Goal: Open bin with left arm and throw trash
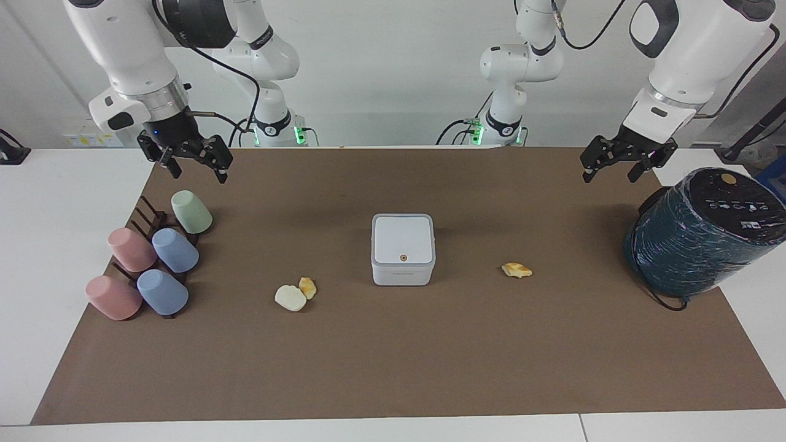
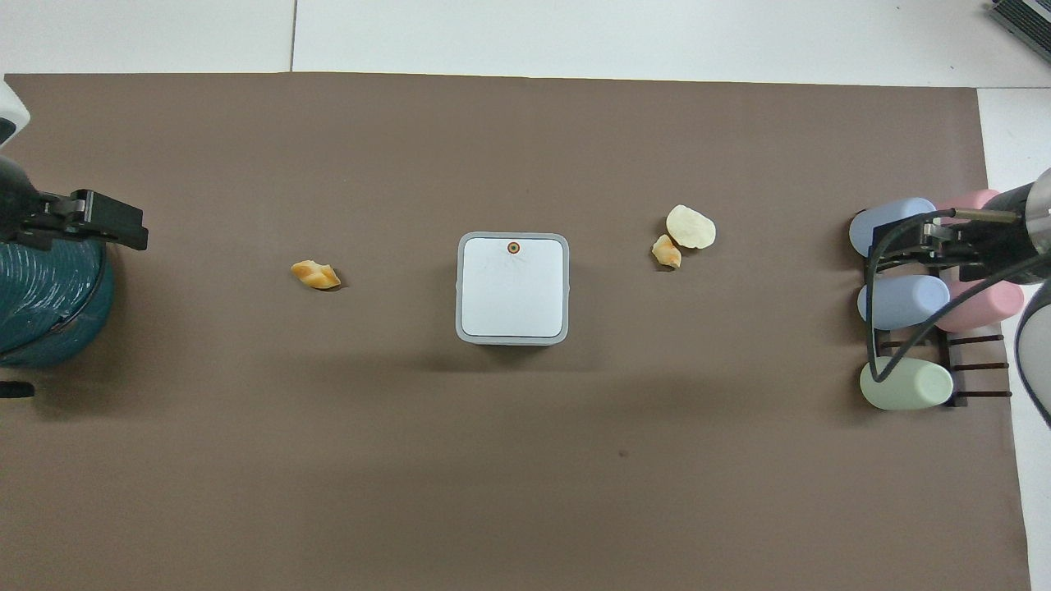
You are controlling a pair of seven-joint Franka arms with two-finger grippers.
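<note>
The small white square plastic bin (image 1: 403,248) sat lid-down-shut at the middle of the brown mat (image 1: 393,362), its round button (image 2: 513,247) on the lid edge farther from the robots. A pale cream lump of trash (image 1: 290,298) touched a yellow-orange lump (image 1: 307,287) toward the right arm's end; another yellow-orange lump (image 1: 516,269) lay alone toward the left arm's end. The left gripper (image 1: 613,171) hung raised, fingers apart, over the mat's corner beside the dark teal cylinder (image 1: 700,236). The right gripper (image 1: 198,172) hung likewise, fingers apart, over the pastel cups (image 1: 163,261) on their dark rack (image 1: 147,218). The overhead view cut off both arms and half the cylinder; only the facing view showed the arms' bases
</note>
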